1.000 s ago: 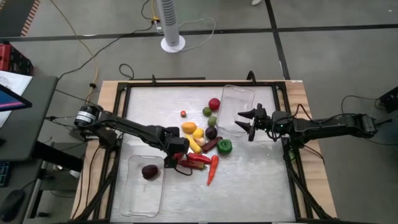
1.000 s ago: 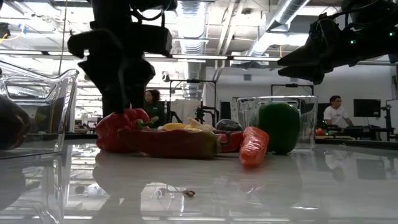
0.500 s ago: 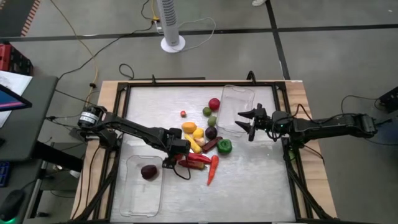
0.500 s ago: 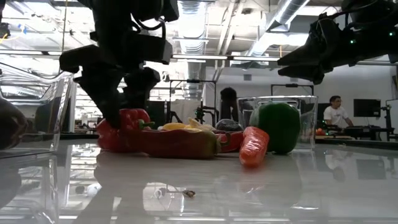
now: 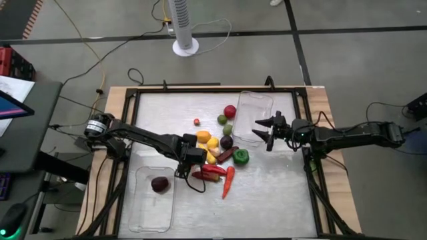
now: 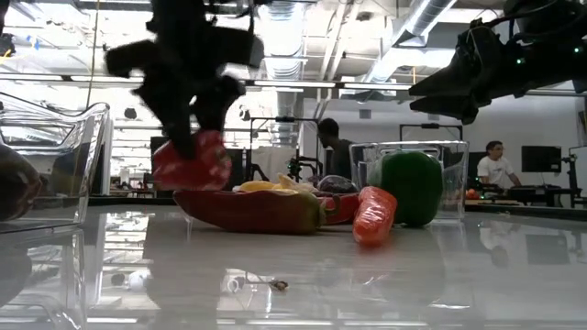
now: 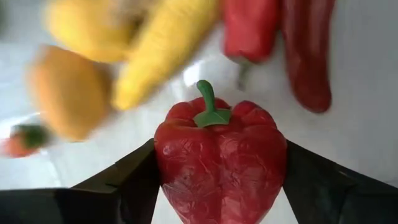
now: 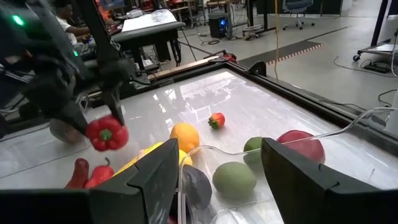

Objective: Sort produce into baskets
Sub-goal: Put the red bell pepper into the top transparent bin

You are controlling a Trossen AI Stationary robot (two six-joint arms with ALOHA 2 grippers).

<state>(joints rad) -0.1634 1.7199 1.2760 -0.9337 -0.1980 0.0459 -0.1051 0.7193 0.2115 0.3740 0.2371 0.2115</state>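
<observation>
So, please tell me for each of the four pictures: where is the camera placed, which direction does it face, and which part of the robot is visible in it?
High view: above the table, facing straight down; both arms show, left gripper, right gripper.
Low view: at table height, facing level across the table; both arms come in from above.
Left wrist view: on the left arm, facing past its dark fingers, which clamp the red bell pepper.
Right wrist view: on the right arm, looking across the table between its own open fingers.
Shared: the pepper shows in the low and right wrist views too.

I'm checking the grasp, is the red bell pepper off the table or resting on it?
Off the table: the left gripper holds the red bell pepper clear above the tabletop.
</observation>
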